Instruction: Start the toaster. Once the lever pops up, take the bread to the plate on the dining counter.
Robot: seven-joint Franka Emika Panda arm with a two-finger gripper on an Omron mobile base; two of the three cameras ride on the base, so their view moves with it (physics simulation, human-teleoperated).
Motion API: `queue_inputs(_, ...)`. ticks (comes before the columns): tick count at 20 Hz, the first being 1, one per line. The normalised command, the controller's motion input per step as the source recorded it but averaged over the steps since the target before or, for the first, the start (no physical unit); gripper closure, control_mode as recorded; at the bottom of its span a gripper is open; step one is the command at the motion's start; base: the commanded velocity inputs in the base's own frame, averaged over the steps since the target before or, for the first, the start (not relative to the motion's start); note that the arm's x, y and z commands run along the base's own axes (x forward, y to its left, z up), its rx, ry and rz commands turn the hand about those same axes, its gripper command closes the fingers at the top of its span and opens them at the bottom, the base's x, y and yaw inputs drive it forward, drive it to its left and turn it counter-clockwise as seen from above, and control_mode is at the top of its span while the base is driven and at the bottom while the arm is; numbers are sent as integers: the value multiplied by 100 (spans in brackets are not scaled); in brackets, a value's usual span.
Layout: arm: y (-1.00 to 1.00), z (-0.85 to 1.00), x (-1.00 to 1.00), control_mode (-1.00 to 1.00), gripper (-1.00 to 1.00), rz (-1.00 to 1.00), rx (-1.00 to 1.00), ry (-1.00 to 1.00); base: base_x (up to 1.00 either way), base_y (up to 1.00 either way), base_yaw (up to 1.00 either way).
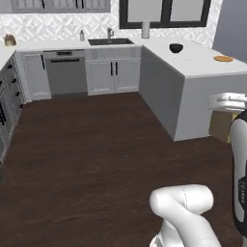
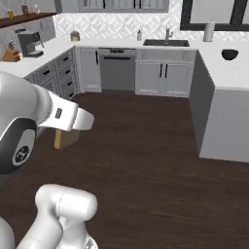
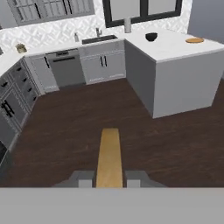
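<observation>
The bread [image 3: 108, 155] is held edge-on between the closed fingers of the gripper [image 3: 109, 178], its long axis pointing away from the hand over the dark floor [image 3: 87, 118]. Beyond and to the right, the dining counter [image 3: 183, 78] is seen well apart. At its far right, the plate [image 3: 194, 40] is reached only across the marble top.
</observation>
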Motion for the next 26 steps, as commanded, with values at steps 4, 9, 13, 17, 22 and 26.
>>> queue_inputs(4,0,0,0,100,100,0,0,0,98,-38,-40)
queue_inputs(9,0,0,0,100,100,0,0,0,100,-33,-33)
queue_inputs(13,0,0,0,100,100,0,0,0,100,-39,-28)
queue_inputs(17,0,0,0,100,100,0,0,0,100,-63,-20)
queue_inputs(22,0,0,0,100,100,0,0,0,100,-86,-5)
queue_inputs(26,0,0,0,100,100,0,0,0,100,-99,2)
